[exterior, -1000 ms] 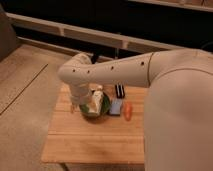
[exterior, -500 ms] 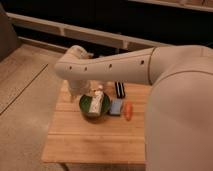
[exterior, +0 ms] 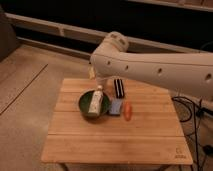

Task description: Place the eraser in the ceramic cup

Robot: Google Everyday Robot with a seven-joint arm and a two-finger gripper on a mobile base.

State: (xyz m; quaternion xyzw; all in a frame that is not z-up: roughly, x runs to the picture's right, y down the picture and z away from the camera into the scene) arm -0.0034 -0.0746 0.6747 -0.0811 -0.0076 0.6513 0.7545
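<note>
The eraser [exterior: 119,87], a black block with pale stripes, lies on the far part of the wooden table [exterior: 115,137]. It is just behind the light-blue pad. My big white arm [exterior: 150,65] crosses the view above the table and bends down at the table's far edge. The gripper [exterior: 100,80] hangs there, left of the eraser and behind the green bowl, mostly hidden by the arm. A small pale shape [exterior: 92,73] beside it may be the ceramic cup; I cannot tell.
A dark green bowl [exterior: 86,107] holds a white bottle [exterior: 96,100] lying in it. A light-blue square pad [exterior: 116,106] and an orange carrot-like piece [exterior: 128,111] lie right of the bowl. A dark wall with pale rails runs behind the table. Cables hang at the right.
The view has not shifted, and the table sits where it did. The arm has risen and now spans the top, uncovering the eraser and bowl.
</note>
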